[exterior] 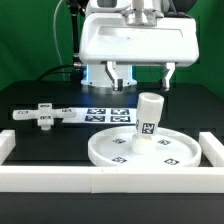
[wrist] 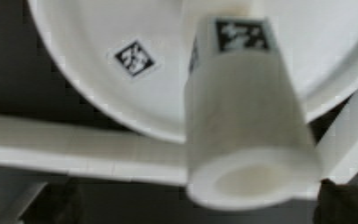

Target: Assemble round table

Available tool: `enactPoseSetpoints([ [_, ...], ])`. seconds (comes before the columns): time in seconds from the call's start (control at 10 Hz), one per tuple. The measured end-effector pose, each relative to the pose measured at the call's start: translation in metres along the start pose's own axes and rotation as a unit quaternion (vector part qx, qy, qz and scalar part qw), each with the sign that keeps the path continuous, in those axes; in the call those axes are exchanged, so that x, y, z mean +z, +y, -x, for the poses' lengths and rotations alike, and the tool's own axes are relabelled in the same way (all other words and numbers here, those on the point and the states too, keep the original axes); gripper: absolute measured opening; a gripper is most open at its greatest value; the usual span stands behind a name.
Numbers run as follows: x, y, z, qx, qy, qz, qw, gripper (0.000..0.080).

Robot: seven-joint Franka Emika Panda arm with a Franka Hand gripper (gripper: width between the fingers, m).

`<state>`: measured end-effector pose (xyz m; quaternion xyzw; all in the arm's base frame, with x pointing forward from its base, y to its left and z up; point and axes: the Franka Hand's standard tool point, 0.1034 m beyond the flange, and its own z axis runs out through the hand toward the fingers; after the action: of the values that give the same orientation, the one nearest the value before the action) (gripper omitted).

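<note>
The large white round disc (exterior: 135, 150) lies flat on the table near the front rail. The short cylindrical leg (exterior: 150, 117) stands on its middle, leaning slightly, with a tag on its side. The cross-shaped base (exterior: 40, 117) lies on the table at the exterior view's left. My gripper (exterior: 118, 76) hangs above and behind the leg, open and empty, not touching it. In the wrist view the leg (wrist: 247, 140) rises toward the camera with its hollow end up, over the disc (wrist: 105, 60). My gripper (wrist: 179, 210) shows only dark fingertips (wrist: 350, 195) at the frame edge.
The marker board (exterior: 100, 112) lies on the table behind the disc. A long white border rail (exterior: 100, 180) runs along the front, with ends at both sides; it also shows in the wrist view (wrist: 69, 145). The table is black.
</note>
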<state>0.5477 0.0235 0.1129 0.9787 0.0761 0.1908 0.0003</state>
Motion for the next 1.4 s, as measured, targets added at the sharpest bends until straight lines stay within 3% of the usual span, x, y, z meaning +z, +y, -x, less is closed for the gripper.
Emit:
enactPoseSetpoints([
  [0.2,0.001,-0.006,0.000,-0.003,-0.061,-0.018,0.998,0.0649],
  [0.3,0.004,-0.001,-0.001,-0.020,-0.079,-0.019,0.997,0.0649],
  [0.8,0.001,-0.011,0.004,-0.020,-0.246,-0.060,0.967,0.0649],
  [0.9,0.008,-0.008,-0.004,-0.050,-0.231,-0.042,0.971,0.0649],
  [1.0,0.010,-0.009,-0.008,-0.070,-0.222,-0.033,0.972,0.0649],
  [1.4,0.014,-0.010,-0.012,-0.085,-0.211,-0.032,0.973,0.0649],
])
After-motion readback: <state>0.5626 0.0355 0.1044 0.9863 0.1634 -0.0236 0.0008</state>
